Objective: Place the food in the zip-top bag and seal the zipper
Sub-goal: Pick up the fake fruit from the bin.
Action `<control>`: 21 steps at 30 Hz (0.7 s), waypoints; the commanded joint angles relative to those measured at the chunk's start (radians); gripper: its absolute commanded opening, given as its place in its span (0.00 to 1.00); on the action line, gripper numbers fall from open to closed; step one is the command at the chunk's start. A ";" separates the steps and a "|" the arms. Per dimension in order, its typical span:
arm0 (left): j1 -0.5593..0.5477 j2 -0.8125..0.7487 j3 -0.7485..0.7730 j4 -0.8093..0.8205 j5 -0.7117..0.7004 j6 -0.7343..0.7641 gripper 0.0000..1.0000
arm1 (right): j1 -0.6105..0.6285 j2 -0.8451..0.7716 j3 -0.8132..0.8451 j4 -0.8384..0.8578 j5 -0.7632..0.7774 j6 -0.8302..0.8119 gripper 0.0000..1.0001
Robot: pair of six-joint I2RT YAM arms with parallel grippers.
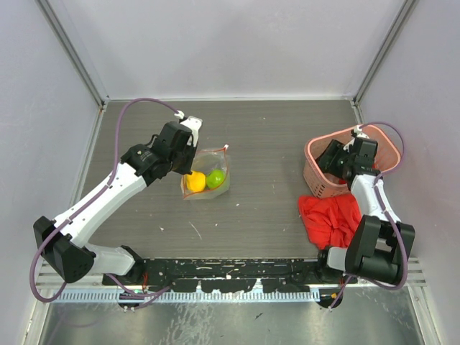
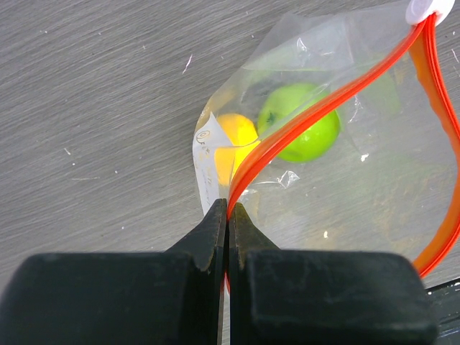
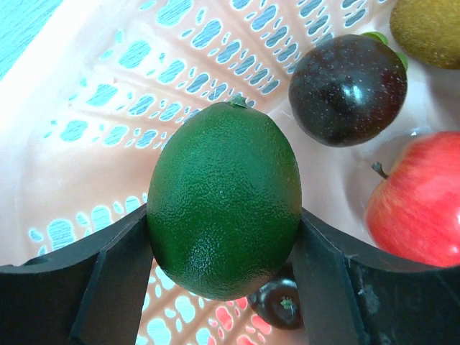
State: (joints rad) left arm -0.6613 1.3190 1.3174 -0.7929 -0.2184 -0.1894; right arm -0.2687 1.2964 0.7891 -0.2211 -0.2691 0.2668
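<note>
Black left end effector (image 2: 228, 210) is clamped tight on the zipper (image 2: 323, 115), fingertips together on the red-orange strip at the near corner of the zip-top bag (image 1: 218, 164). The bag sits left of centre on the desk (image 1: 273, 136). Top view shows only a clear pouch with a yellow fruit (image 1: 195, 182) and a light green fruit (image 1: 215, 178) side by side inside. Left wrist view adds that the mouth gapes, the two zipper tracks are apart, and a white slider (image 2: 425, 8) sits at the far end.

Red cloth (image 1: 330, 217) lies crumpled at right, touching the near side of the pink lattice basket (image 1: 314, 181).

Right end effector (image 3: 223, 237) reaches down into the basket; from the top its fingers and the contents are hidden by the arm. Right wrist view shows it wide, one finger against each side of a dark green fruit (image 3: 223, 194), gripping it. Whether it is lifted off the basket floor, cannot tell. Further right are a dark purple fruit (image 3: 348, 79), a brown fruit (image 3: 429, 21) at the corner and a red fruit (image 3: 420, 201).
</note>
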 commanded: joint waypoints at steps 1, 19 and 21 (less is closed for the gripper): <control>0.000 -0.027 0.004 0.041 0.014 0.004 0.00 | 0.014 -0.087 0.063 -0.048 0.055 0.011 0.47; -0.001 -0.017 0.003 0.043 0.026 0.003 0.00 | 0.204 -0.289 0.252 -0.232 0.157 -0.016 0.47; -0.001 -0.016 0.004 0.043 0.028 0.003 0.00 | 0.250 -0.299 0.268 -0.233 0.155 -0.007 0.46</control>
State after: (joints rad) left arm -0.6609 1.3193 1.3174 -0.7929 -0.2039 -0.1894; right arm -0.0875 1.0351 0.9871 -0.4507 -0.1314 0.2634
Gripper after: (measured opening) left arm 0.007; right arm 0.737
